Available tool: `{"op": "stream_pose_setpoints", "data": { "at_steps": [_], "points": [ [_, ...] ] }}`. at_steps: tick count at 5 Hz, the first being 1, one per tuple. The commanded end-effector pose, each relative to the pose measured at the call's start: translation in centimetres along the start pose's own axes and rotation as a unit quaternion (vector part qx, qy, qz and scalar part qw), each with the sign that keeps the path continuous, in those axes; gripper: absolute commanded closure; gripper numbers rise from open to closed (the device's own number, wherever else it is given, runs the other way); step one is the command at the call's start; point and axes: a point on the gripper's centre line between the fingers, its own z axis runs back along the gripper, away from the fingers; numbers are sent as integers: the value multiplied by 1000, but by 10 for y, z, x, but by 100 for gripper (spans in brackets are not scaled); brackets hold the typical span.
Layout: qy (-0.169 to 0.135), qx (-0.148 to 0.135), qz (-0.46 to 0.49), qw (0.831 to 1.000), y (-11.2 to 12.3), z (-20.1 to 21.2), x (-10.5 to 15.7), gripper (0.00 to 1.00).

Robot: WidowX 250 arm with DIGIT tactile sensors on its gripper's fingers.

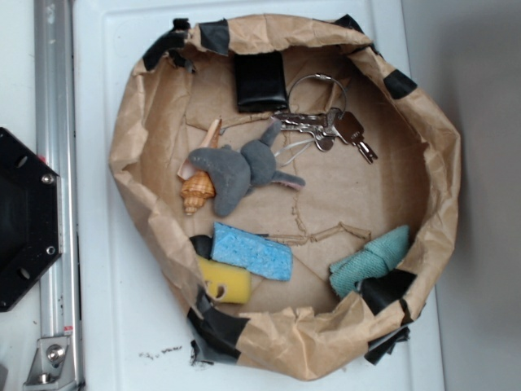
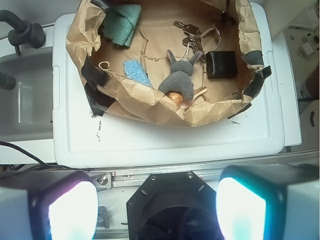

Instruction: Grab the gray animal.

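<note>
a robotics lab bench: a white plastic worktop bolted beside an aluminium rail and the robot's black base plate, carrying a taped brown paper bin of test objects; loose cables trail at the worktop's edge.

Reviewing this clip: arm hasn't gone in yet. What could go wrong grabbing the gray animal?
The gray animal lies against the seashell, so the fingers might pinch both. The keys sit close by its ear and could snag. The crumpled paper bag wall rises between gripper and toy, possibly obstructing the descent.
</note>
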Motion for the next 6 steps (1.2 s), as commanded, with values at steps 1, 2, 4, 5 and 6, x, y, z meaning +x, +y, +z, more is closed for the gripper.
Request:
{"op": "stream_pose_setpoints", "data": {
  "at_steps": [1, 2, 4, 5, 6],
  "points": [
    [0, 0, 0, 1000, 0, 0, 0, 0],
    [-14, 16, 72, 997, -4, -55, 44, 0],
    [-14, 2, 240, 971, 14, -133, 127, 0],
    [13, 24, 231, 973, 13, -185, 126, 0],
    [30, 58, 216, 974, 26, -219, 108, 0]
  ]
}}
